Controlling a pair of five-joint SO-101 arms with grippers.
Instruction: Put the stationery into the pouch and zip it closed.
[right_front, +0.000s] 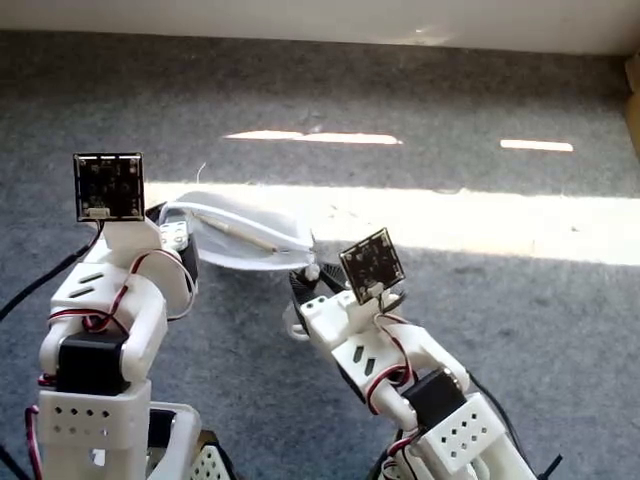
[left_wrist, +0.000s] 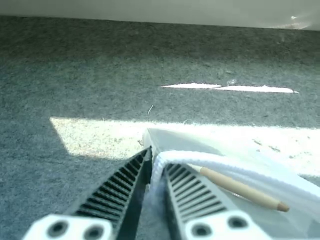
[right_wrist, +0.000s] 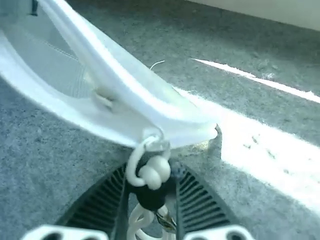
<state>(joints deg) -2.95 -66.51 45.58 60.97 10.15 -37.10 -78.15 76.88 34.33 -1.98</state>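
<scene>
Both arms are white plastic shells over black servo blocks. The left arm (right_front: 100, 330) has slotted vents and a base plate dotted with small holes, and the right arm (right_front: 400, 370) looks the same. Thin red and black wires (right_front: 118, 292) loop along each one. A square black camera board (right_front: 108, 186) tops each wrist. The left pincer (left_wrist: 156, 159) and right pincer (right_wrist: 150, 172) have black ribbed fingers on white mounts with dark round screw holes.

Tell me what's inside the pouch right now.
One tan pencil-like stick lies inside the pouch. Its milky wall hides the rest, toward the zipper pull, so other stationery cannot be ruled out.
</scene>
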